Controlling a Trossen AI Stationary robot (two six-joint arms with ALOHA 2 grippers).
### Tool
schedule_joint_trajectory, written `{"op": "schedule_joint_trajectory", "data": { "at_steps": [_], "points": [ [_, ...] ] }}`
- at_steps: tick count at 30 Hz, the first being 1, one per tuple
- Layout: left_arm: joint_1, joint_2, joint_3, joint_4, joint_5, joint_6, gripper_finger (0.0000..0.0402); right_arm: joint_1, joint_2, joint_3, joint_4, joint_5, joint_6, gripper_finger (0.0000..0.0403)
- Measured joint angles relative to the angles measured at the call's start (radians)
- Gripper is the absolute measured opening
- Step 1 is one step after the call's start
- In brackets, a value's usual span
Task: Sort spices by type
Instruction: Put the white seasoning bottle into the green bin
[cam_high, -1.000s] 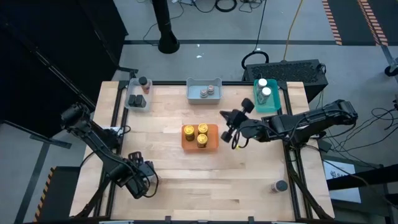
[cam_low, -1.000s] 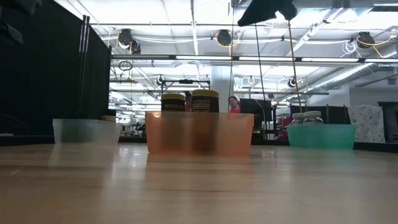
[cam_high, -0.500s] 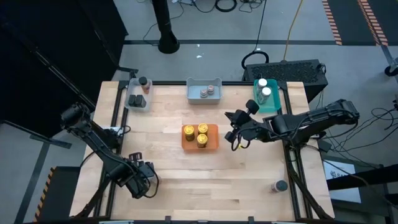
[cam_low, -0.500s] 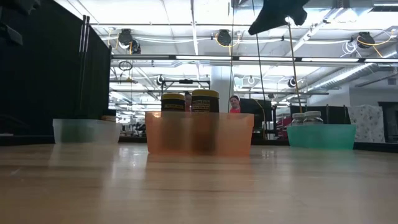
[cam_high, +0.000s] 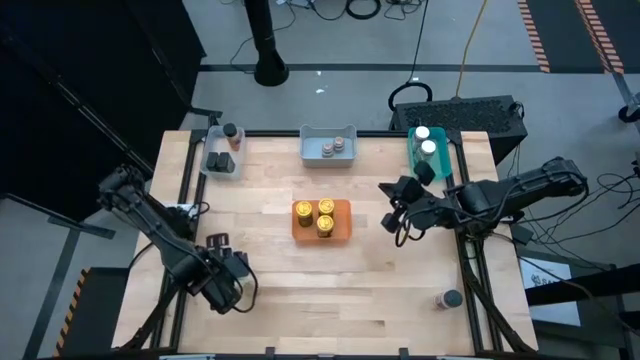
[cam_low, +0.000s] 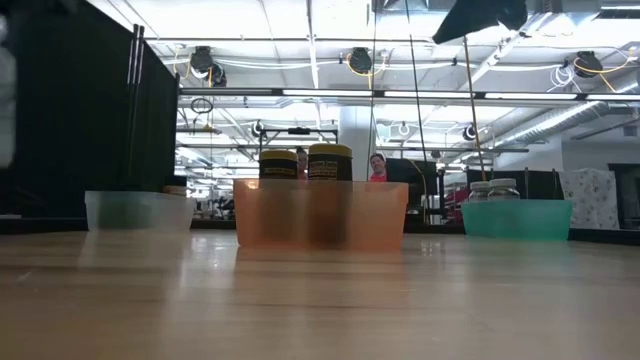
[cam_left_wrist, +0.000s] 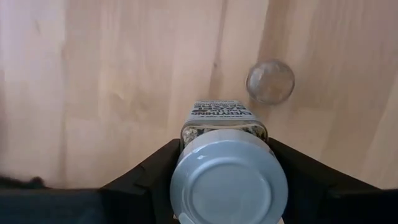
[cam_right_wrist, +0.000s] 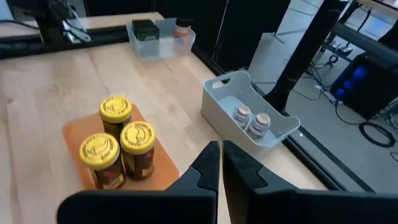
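One jar with a grey lid (cam_left_wrist: 228, 176) sits clamped between the fingers of your left gripper (cam_high: 222, 275), which hangs over the near left part of the table (cam_high: 270, 300). In the left wrist view the jar's label end points toward the wood. In the high view you can see one more grey-lidded jar (cam_high: 450, 298) alone at the near right corner, well apart from everything else.

At mid-table your orange tray (cam_high: 341, 233) holds three yellow-lidded jars (cam_high: 326, 207), upright and close together. Your right gripper (cam_high: 398, 205) hovers just to the right of that tray, above the wood; in the right wrist view its fingers are pressed together with nothing between them.

Along the far edge you have three more trays. The clear tray (cam_high: 213, 164) at the far left holds two dark square-topped containers (cam_high: 221, 160) and an amber jar with a dark lid (cam_high: 232, 133). The blue-grey tray (cam_high: 310, 152) at the far middle holds two grey-lidded jars (cam_high: 333, 148) side by side. The teal tray (cam_high: 441, 168) at the far right holds two white-lidded jars (cam_high: 425, 141), one behind the other.
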Motion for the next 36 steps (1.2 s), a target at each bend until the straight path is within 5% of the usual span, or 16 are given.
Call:
{"op": "schedule_joint_trajectory", "data": {
  "at_steps": [7,12,18,23,28,36],
  "points": [
    [0.081,0.000,0.160,0.024,-0.192,0.198,0.0207,0.028,0.000,0.000,-0.094,-0.001,0.051,0.0000],
    [0.196,-0.001,0.214,0.192,-0.368,0.556,0.0207,0.027,0.002,0.000,-0.083,-0.001,0.010,0.0000],
    [0.394,0.030,0.214,0.554,-0.236,1.076,0.0207,0.033,0.077,-0.001,-0.012,-0.102,-0.125,0.0000],
    [0.503,0.106,0.214,0.746,-0.093,1.324,0.0207,0.047,0.157,-0.002,0.084,-0.119,-0.252,0.0000],
    [0.556,0.186,0.214,0.791,-0.070,1.413,0.0207,0.047,0.187,-0.002,0.104,-0.078,-0.297,0.0008],
    [0.622,0.197,0.125,0.896,-0.068,1.341,0.0207,0.047,0.180,-0.001,0.132,-0.102,-0.281,0.0075]
  ]
}}
